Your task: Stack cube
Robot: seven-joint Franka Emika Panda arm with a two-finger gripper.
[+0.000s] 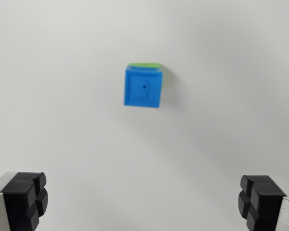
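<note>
Wrist view: blue cube (143,87) sits on green cube (145,65), on white table (62,96), above centre. Risk: stack looks slightly offset; a nudge from a descending finger could topple it. Gripper (144,199) hangs high above, pointing down, jaws spread wide, empty.

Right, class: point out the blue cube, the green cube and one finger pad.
blue cube (143,87), wrist view, middle of its top face
green cube (144,64), wrist view, edge showing behind blue cube
finger pad (26,199), wrist view's left, black pad
</note>
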